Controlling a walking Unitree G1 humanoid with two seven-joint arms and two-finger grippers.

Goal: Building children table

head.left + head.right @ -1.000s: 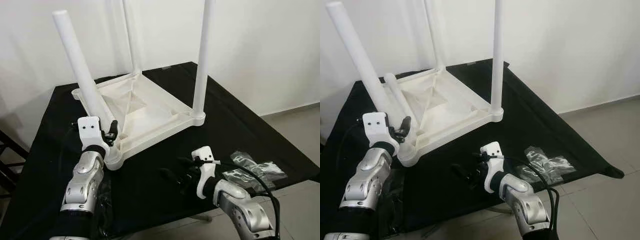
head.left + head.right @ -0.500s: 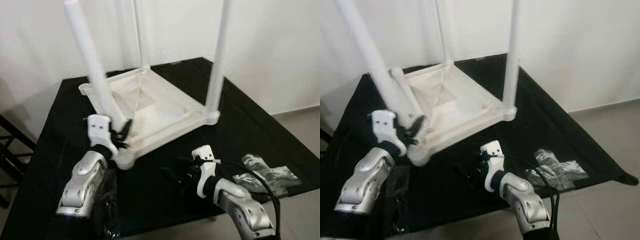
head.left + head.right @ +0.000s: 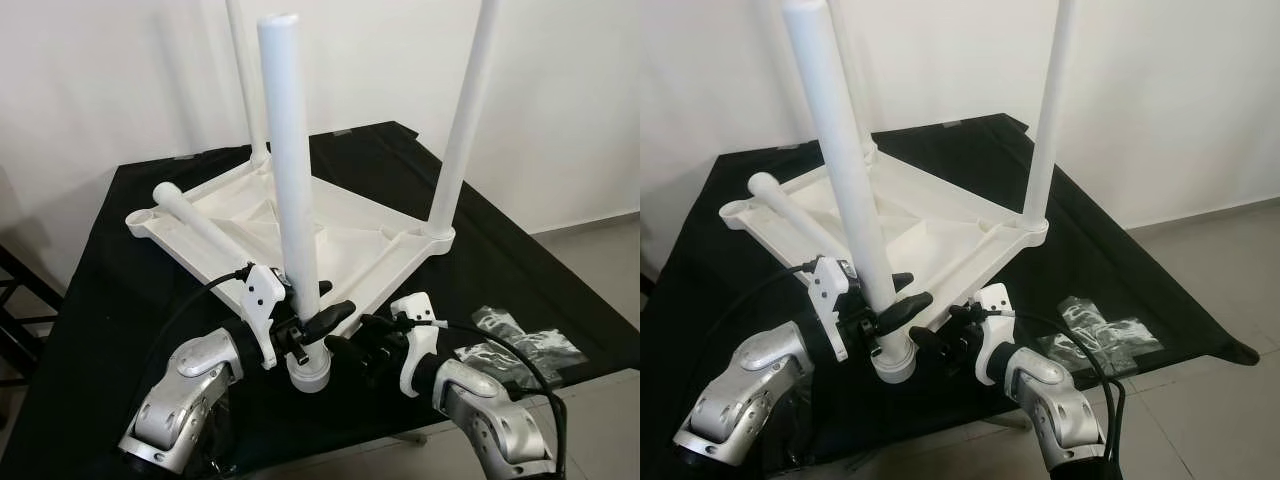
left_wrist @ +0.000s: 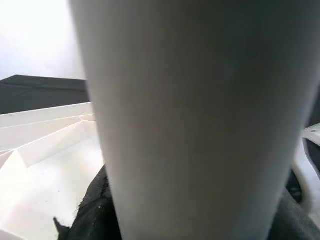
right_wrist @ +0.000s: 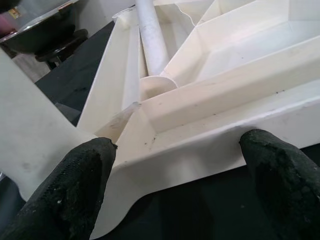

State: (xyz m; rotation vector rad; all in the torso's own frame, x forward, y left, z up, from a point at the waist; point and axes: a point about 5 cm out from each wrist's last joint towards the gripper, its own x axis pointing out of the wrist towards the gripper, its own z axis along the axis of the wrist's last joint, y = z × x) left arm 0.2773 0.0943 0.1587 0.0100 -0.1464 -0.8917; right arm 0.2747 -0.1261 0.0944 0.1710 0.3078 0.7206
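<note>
A plain indoor room, with little to say whether it is a home or a test space. Bare white walls (image 3: pixel 560 90) meet a grey tiled floor (image 3: pixel 1230 260) along a low white skirting. A black cloth (image 3: pixel 130 200) is draped over the work surface, its corners hanging down. On it lies an upturned white plastic table (image 3: pixel 350 235) with legs standing up, and clear plastic bags (image 3: pixel 520 345) near the edge. A dark metal frame (image 3: pixel 20 300) stands at the left.

Far legs' (image 3: pixel 468 120) tops beyond the frame
</note>
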